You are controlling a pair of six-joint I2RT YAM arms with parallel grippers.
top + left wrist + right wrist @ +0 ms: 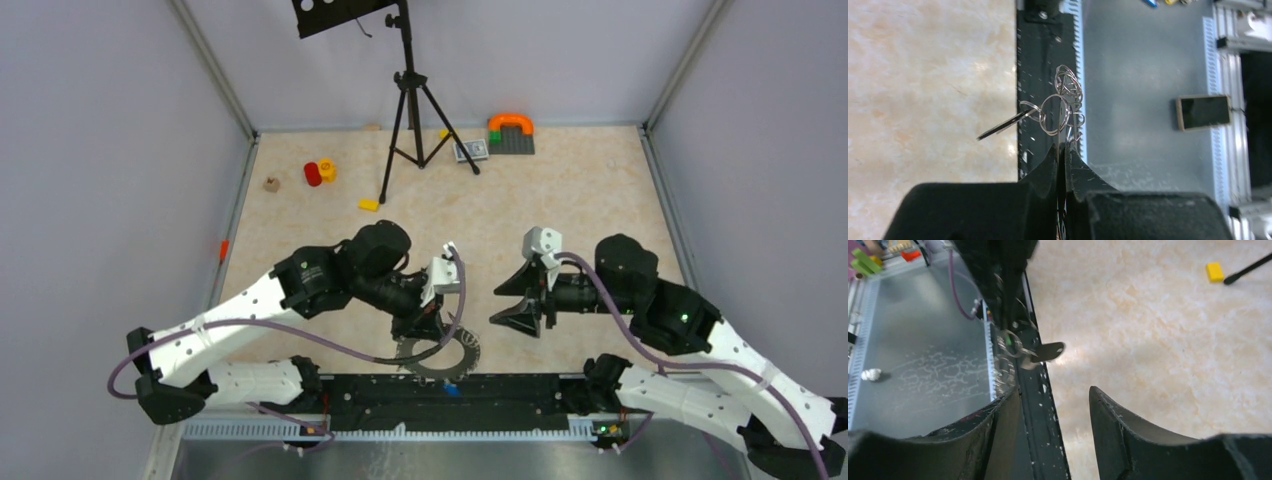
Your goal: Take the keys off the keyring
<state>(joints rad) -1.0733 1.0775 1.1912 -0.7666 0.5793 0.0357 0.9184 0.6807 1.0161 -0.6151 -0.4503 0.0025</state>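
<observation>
- Top external view: 2 arms, 2 grippers, 1 keyring [465,355], seen as a big dark-grey flat ring w/ wide centre hole.
- Keyring sits at near edge of table [560,200], over black rail [520,395] btwn arm bases, touching left gripper [425,328] tip.
- Left wrist: fingers clenched on keyring's thin edge. Several thin silver wire loops [1068,87] bunched just past tips.
- 1 key [998,131] clearly visible: slim, silver, sticking sideways off loops. Others can't be told.
- Right gripper [497,305]: jaws spread, nothing btwn them, near loops, not touching.
- Small card [470,151] by tripod [410,110]: print too small to read.
</observation>
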